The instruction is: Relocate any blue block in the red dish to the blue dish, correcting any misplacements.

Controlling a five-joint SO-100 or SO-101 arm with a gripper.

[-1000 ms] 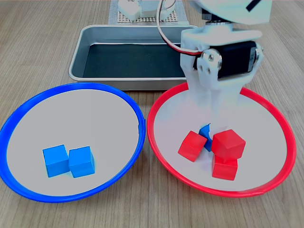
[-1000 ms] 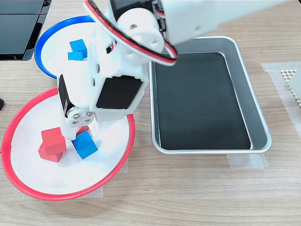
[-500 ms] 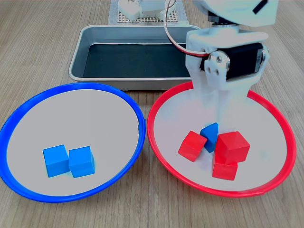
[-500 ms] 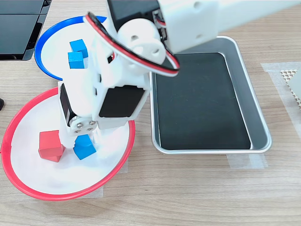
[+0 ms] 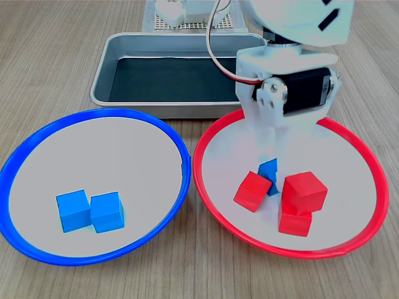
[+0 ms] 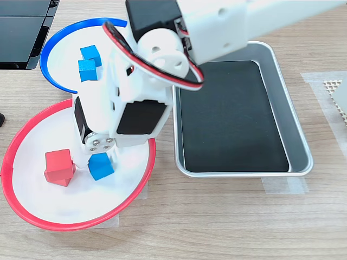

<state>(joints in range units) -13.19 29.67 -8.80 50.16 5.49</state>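
Gripper (image 6: 101, 161) over blue block (image 6: 101, 166) in red dish (image 6: 16, 200); jaw state unclear.

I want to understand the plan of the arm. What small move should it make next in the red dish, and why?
Probably close the fingers on the blue block and lift it straight up. The gripper is right at that block in the red dish, with red cubes close beside it, and the blue dish holds two blue cubes.

blue block (image 5: 269, 174) half behind red cube (image 5: 252, 190); gripper (image 6: 103, 158) jaws hidden
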